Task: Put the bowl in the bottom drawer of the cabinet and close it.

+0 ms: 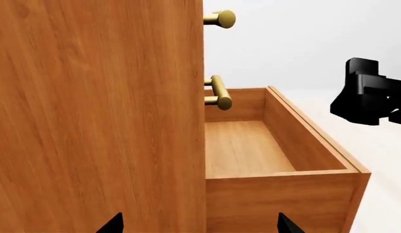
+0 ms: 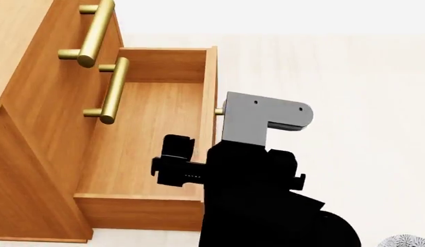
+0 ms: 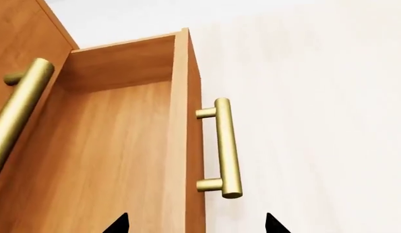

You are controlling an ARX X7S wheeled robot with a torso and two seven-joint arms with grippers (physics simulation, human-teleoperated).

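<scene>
Left wrist view – cabinet: the orange-brown wooden cabinet (image 1: pixel 97 111) fills one side of the picture as a flat side wall.
Left wrist view – drawer: the bottom drawer (image 1: pixel 278 145), a shallow orange-brown wooden box, stands pulled out from the cabinet front, its inside bare.
Left wrist view – upper handles: two cylindrical brass bar handles (image 1: pixel 219 92) of the upper drawers stick out above the open box.
Left wrist view – left gripper: only two black finger tips (image 1: pixel 112 224) show at the picture's edge, set wide apart, with nothing between them.
Left wrist view – right arm: a black block of the right arm (image 1: pixel 369 92) hangs beyond the drawer's front panel.

Head view – drawer: the bottom drawer (image 2: pixel 140 149) is open and nothing lies in it.
Head view – arm: a black arm sits just beside the drawer's front panel.
Head view – bowl: a speckled white sliver of the small round bowl (image 2: pixel 408 241) peeks in at the lower right corner on the pale floor (image 2: pixel 350 77), well apart from the drawer.

Right wrist view – handle: the drawer's own brass bar handle (image 3: pixel 226 148) juts from the front panel.
Right wrist view – right gripper: its black fingers (image 3: pixel 273 224) are spread apart, clear of the handle, clamped on nothing.
</scene>
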